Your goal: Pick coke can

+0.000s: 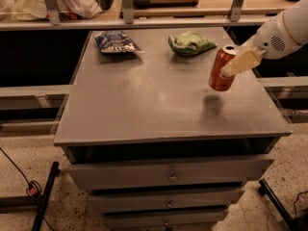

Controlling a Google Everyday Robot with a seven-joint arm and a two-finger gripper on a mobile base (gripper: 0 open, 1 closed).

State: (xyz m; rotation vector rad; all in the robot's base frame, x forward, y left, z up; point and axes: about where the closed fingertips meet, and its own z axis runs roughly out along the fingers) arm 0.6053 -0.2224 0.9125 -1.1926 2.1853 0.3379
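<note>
The coke can is red with a silver top. It hangs tilted above the right side of the grey cabinet top, with its shadow on the surface below it. My gripper comes in from the right on a white arm and is shut on the can; one cream finger lies across the can's upper right side. The other finger is hidden behind the can.
A blue snack bag lies at the back left of the cabinet top and a green snack bag at the back middle. A shelf rail runs behind. Drawers are below the front edge.
</note>
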